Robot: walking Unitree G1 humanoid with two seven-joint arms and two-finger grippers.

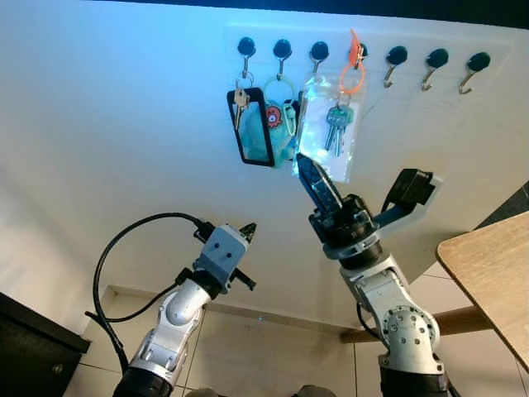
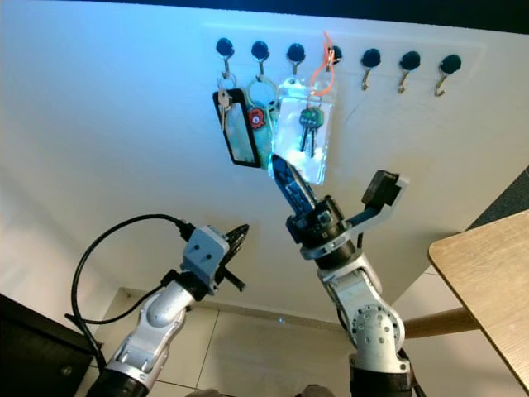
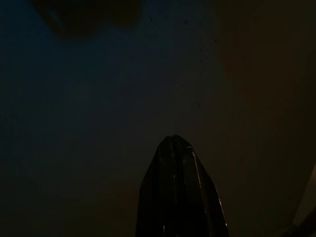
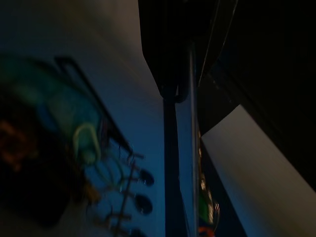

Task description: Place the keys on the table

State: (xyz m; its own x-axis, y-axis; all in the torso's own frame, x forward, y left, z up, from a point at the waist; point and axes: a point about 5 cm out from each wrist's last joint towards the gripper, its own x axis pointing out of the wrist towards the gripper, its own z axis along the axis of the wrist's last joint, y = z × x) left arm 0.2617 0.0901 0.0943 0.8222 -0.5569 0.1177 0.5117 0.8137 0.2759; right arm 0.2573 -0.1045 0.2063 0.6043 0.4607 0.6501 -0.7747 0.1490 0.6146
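While the left gripper (image 1: 248, 230) sits low with fingers pressed together and empty, the right gripper (image 1: 312, 175) reaches up to the bottom corner of the clear pouch (image 1: 327, 128) behind green keys (image 1: 336, 126), hung by an orange loop (image 1: 353, 73) on the wall hook rail (image 1: 364, 51). Its fingers look nearly closed around the pouch's edge in the right wrist view. A wooden table (image 1: 492, 269) stands at right.

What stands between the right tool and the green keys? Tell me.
The clear plastic pouch does: the green keys hang in front of it from an orange loop on the hook rail, and the right tool is at the pouch's lower edge. Nothing else visible lies between. The wooden table stands to the right.
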